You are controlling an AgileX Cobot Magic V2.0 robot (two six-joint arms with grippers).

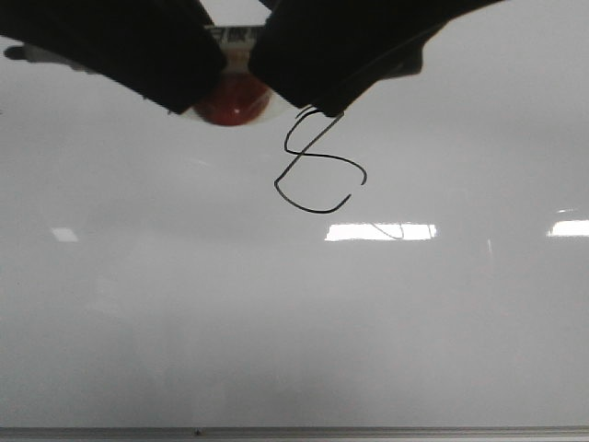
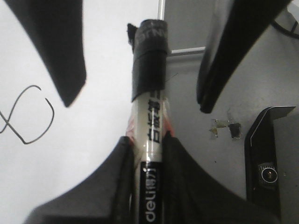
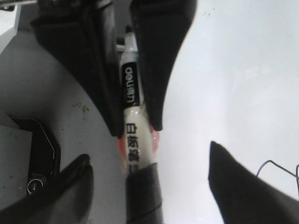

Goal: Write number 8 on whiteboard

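The number 8 (image 1: pixel 319 164) is a thin black figure on the whiteboard (image 1: pixel 294 322), with a gap in its lower loop; it also shows in the left wrist view (image 2: pixel 28 114). My left gripper (image 2: pixel 148 140) is shut on a white "deli" marker (image 2: pixel 152 116), held above the board beside the figure. My right gripper (image 3: pixel 147 154) is open, one finger on each side of the marker's black-taped end (image 3: pixel 142 196) without touching it. In the front view, black gripper parts flank the marker's red part (image 1: pixel 235 99) and hide the top of the 8.
A thin metal edge strip (image 1: pixel 294 431) runs along the board's near side. Beyond the board's edge lies a grey table surface (image 2: pixel 219 154) with chipped spots (image 2: pixel 226 128) and a black box with a round socket (image 2: pixel 268 161).
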